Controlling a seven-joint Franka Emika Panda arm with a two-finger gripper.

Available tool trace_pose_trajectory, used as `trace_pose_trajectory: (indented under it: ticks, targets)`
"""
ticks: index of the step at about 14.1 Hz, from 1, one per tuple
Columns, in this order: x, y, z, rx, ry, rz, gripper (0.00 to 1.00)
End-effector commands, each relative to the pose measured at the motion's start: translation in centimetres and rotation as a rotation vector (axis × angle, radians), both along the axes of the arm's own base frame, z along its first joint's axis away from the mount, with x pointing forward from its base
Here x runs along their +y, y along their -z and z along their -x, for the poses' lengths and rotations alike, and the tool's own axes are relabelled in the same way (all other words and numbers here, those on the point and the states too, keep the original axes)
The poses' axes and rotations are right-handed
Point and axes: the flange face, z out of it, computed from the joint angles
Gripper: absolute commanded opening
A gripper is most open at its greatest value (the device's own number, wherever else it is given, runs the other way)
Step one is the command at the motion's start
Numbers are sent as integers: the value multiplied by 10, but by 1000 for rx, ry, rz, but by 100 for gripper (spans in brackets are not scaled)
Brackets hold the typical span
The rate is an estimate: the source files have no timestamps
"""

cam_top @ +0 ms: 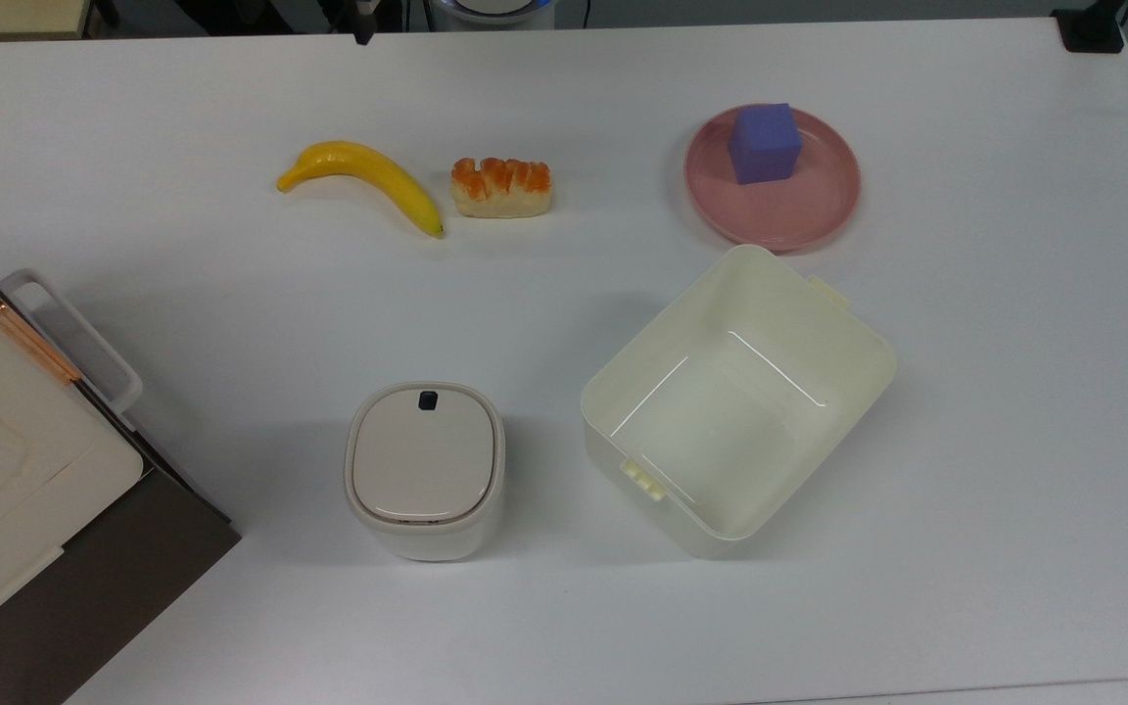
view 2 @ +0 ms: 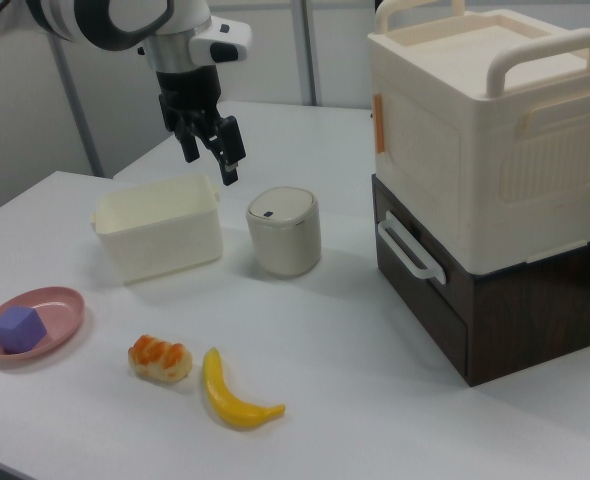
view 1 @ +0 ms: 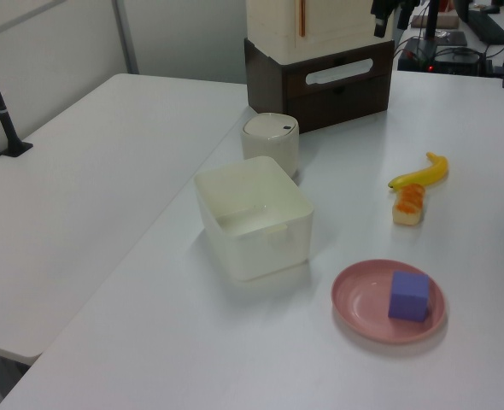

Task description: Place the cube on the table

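The purple-blue cube [cam_top: 766, 144] rests on a pink round plate [cam_top: 799, 217] at the far right of the white table [cam_top: 1014, 411] in the top view. The left view has the cube [view 1: 408, 295] and plate [view 1: 359, 299] near its front edge, and the right view has the cube [view 2: 19, 329] at its lower left. My gripper [view 2: 210, 160] hangs open in the air with nothing between its fingers, high up and nearer the camera than the cream bin in the right view and far from the cube. One dark finger [cam_top: 362, 35] pokes in at the top view's upper edge.
A banana [cam_top: 368, 181] and a bread piece [cam_top: 501, 187] lie left of the plate in the top view. An open cream square bin [cam_top: 735, 397] and a small lidded bin [cam_top: 424, 468] stand nearer. A cream box on a dark drawer unit [view 2: 485, 200] fills the right view's right.
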Motion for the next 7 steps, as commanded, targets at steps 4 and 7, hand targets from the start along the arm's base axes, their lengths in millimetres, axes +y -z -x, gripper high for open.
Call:
trace_pose_trajectory:
  ticks: [4,7]
  targets:
    - [-4,2,7,36,-67,6,100]
    - [-4,1,7,35,-63,10,100]
